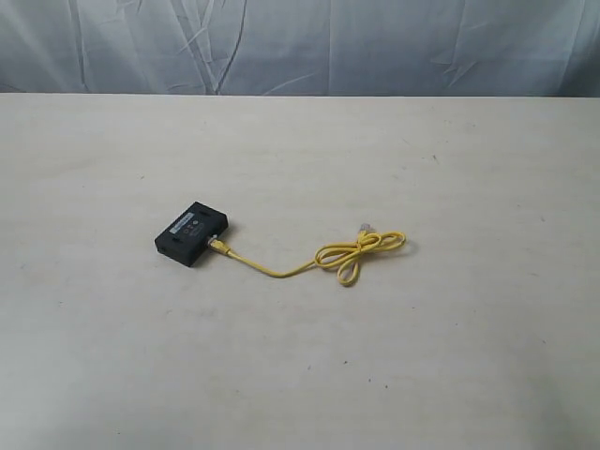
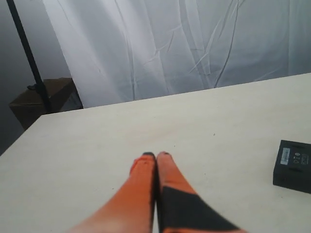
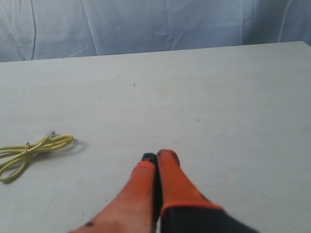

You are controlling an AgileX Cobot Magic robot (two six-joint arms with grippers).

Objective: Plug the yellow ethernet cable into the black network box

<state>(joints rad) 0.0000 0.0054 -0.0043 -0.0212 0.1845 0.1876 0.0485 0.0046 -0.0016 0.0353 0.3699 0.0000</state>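
The black network box (image 1: 191, 232) lies flat on the table, pale label up. One end of the yellow ethernet cable (image 1: 349, 255) sits in the box's side port; its knotted loops lie to the right, with the free clear plug (image 1: 366, 226) beyond them. Neither gripper shows in the exterior view. In the left wrist view my left gripper (image 2: 156, 155) is shut and empty, with the box (image 2: 293, 165) off to one side. In the right wrist view my right gripper (image 3: 158, 156) is shut and empty, apart from the cable loops (image 3: 29, 150).
A pale table (image 1: 300, 356) spreads around the objects, its far edge against a creased white curtain (image 1: 300, 47). In the left wrist view a black stand pole (image 2: 29, 58) and a brown box (image 2: 43, 99) stand beyond the table's corner.
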